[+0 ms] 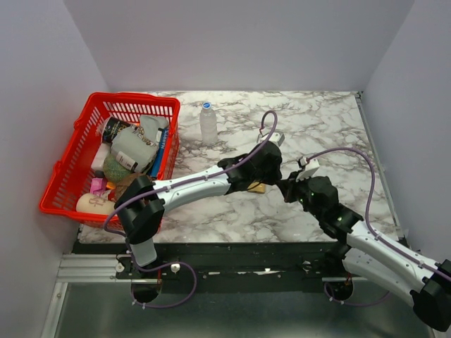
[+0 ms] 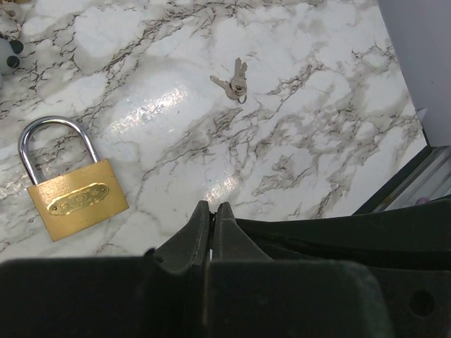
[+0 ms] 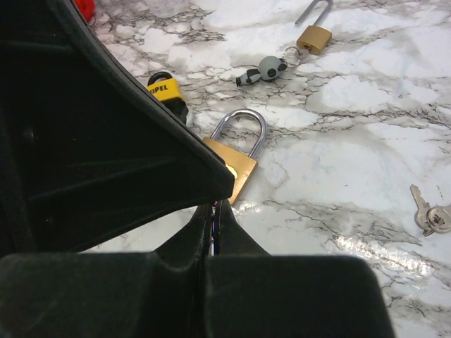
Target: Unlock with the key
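Note:
A large brass padlock (image 2: 77,199) with a steel shackle lies flat on the marble table, shackle closed. It also shows in the right wrist view (image 3: 239,160), partly under the left arm, and in the top view (image 1: 257,188). A small bunch of silver keys (image 2: 237,82) lies apart from it and shows at the right edge of the right wrist view (image 3: 430,213). My left gripper (image 2: 212,210) is shut on something small and thin above the table, right of the padlock. My right gripper (image 3: 219,206) is shut just in front of the padlock, under the left arm. Both grippers meet mid-table (image 1: 278,184).
A smaller brass padlock (image 3: 314,36) with a panda keychain (image 3: 264,70) lies farther back. A yellow and black object (image 3: 166,90) lies left of it. A red basket (image 1: 69,158) of groceries stands at the left, a clear bottle (image 1: 208,124) behind the arms. The table's right edge (image 2: 402,176) is close.

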`<state>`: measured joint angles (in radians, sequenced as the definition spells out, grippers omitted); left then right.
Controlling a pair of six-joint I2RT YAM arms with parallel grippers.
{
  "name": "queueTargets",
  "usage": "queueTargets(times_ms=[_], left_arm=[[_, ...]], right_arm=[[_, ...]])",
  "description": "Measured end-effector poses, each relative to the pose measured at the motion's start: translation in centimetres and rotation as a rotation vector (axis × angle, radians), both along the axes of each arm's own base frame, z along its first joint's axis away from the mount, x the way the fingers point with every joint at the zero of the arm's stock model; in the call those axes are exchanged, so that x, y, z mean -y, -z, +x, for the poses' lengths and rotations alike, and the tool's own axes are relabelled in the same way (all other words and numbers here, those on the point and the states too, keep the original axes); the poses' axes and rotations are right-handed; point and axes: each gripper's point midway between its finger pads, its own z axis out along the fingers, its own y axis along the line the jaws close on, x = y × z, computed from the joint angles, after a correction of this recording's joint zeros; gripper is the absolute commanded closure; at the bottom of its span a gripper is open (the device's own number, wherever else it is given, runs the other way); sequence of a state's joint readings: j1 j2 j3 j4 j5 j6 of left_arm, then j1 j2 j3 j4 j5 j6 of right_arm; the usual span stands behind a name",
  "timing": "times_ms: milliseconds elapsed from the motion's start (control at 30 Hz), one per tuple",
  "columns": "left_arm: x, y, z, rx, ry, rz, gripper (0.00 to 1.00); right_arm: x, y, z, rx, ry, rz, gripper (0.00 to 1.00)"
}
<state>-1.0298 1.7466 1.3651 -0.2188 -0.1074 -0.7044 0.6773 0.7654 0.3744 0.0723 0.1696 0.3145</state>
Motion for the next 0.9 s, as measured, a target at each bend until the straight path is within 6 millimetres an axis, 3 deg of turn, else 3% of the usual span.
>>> queueTargets(times_ms=[100,133,233,333,433,500,667,767,900], left_arm=[[0.0,0.2,0.0,-0.007,0.005,0.000,1.00],[0.0,0.2,0.1,-0.009,0.006,-0.003,1.00],[0.0,-0.1,0.7,-0.024,0.018,-0.034,1.00],[-0.7,-0.2,1.2,-0.017,0.033,-0.053,1.00],[-3.0,-1.4,1.6,0.014,0.057,-0.055,1.00],[-4.8,-3.6,1.5,0.052,0.082,-0.097,1.00],[-9.7,-8.7,0.5,0.187,0.159,-0.268,1.00],[-11.0,-9.2,-1.3,0.235,0.240,-0.327,1.00],[-10.6,-9.2,-3.8,0.238,0.373,-0.391,1.00]], right_arm=[[0.0,0.2,0.0,-0.004,-0.001,-0.006,0.78],[0.0,0.2,0.0,-0.005,-0.002,-0.006,0.60],[-0.3,-0.3,-0.1,-0.001,-0.018,0.005,0.39],[-1.1,-1.9,-0.6,0.031,-0.074,0.027,0.27],[-1.8,-5.0,-1.6,0.102,-0.148,0.083,0.17],[-2.1,-7.3,-2.6,0.162,-0.202,0.127,0.14],[-2.6,-12.0,-4.6,0.274,-0.306,0.197,0.20],[-3.6,-12.6,-5.4,0.271,-0.387,0.199,0.23],[-5.9,-12.5,-6.4,0.212,-0.531,0.199,0.27]])
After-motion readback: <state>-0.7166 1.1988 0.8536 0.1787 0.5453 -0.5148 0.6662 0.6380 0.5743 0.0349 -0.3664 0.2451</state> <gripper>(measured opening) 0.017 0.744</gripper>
